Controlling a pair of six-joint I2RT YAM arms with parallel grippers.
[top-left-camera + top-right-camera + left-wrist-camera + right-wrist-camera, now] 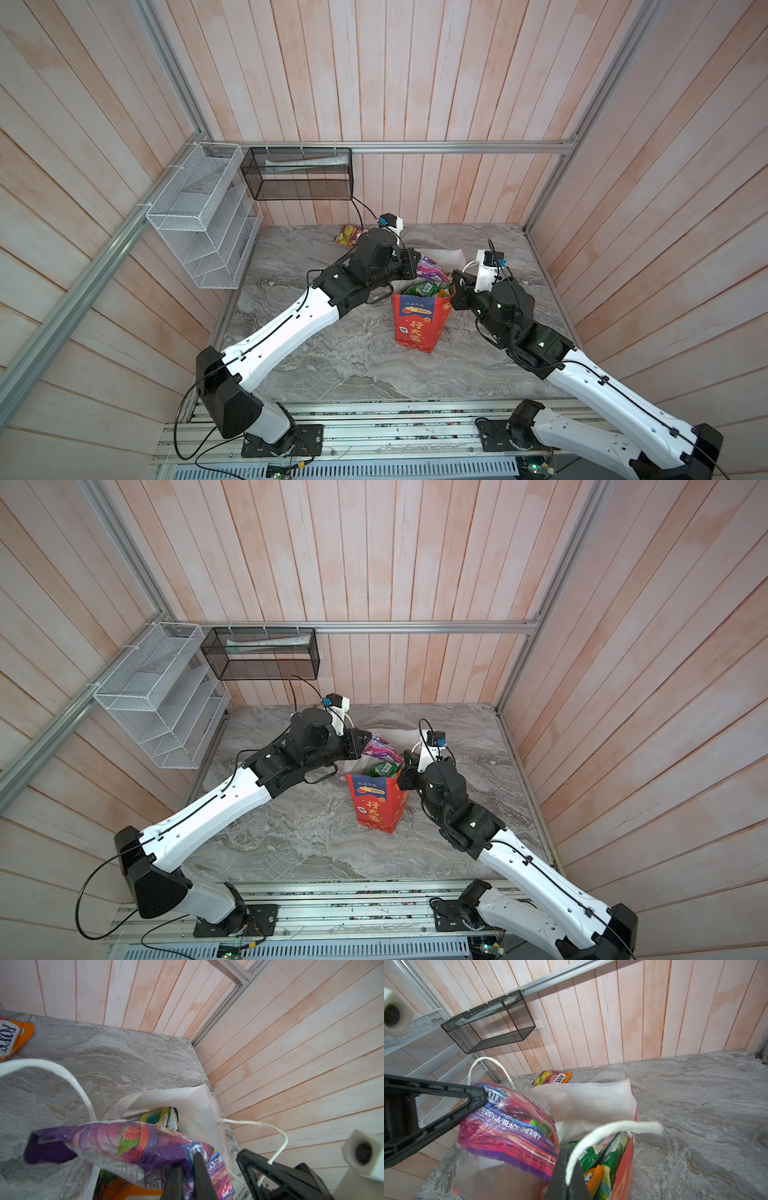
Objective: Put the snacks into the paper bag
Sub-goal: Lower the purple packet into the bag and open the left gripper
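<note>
Over the red paper bag (419, 328), the left gripper (188, 1167) jaws clamp a purple packet (124, 1142); the right gripper (569, 1169) jaws pinch its cord handle (612, 1128).

The purple packet (508, 1126) is glossy plastic, and the paper bag (591, 1101) is matt white inside. The counter (695, 1095) looks like smooth grey stone. The black basket (519, 1016) is metal mesh.

- The purple packet (508, 1126) says "OX'S" in white letters, and under that "BERRY & BLACK CHERRY".
- The orange packet (12, 1036) says "FOX'S" in big blue letters. The right wrist view also shows "FRUITS" on it.
- The paper bag (419, 328) says "100%" on its blue part, with gold Chinese signs below.
</note>
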